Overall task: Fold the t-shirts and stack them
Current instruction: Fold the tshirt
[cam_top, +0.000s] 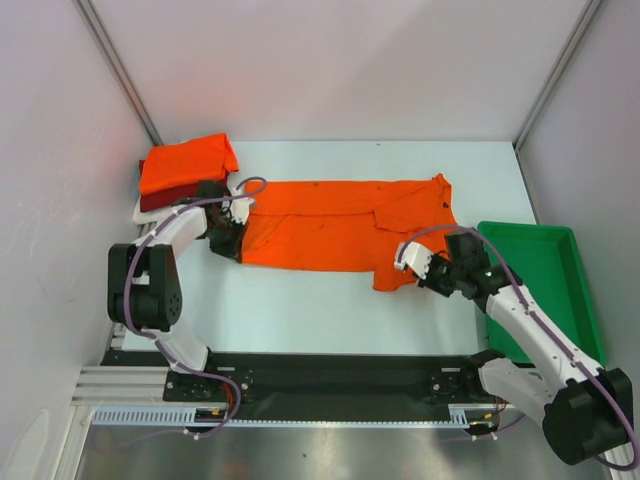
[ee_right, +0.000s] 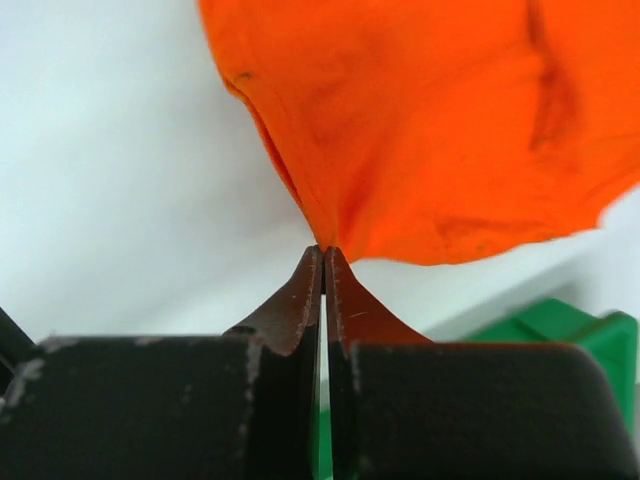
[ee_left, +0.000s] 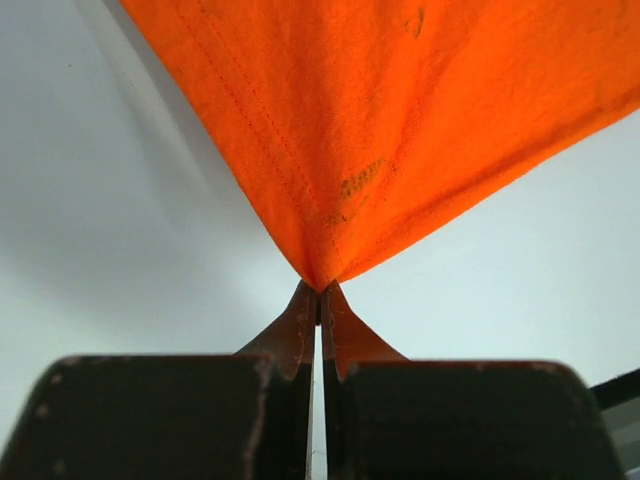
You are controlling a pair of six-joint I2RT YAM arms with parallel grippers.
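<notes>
While the orange shirt (cam_top: pixel 340 225) lies spread on the table (cam_top: pixel 300 320), long axis running left to right, both near corners are held. The left gripper (ee_left: pixel 318 290) has its fingers pressed together on the near-left corner, and the right gripper (ee_right: pixel 323 250) likewise pinches the near-right corner. The cloth extends away from both. The folded stack (cam_top: pixel 185 165), orange over dark red, sits just behind the left gripper, the nearer arm. The green tray (cam_top: pixel 560 290) is beside the right arm.

Left gripper (ee_left: pixel 320 296): the two dark fingers are pressed together, pinching one pointed corner of the bright orange cloth t-shirt (ee_left: pixel 400 110). Cloth fans out wide on the far side of the pinch, mostly smooth. Stitch line runs along its left edge, with small dark stains just past the fingertips. Its soft shadow falls on the white table (ee_left: pixel 110 260) at left.
</notes>
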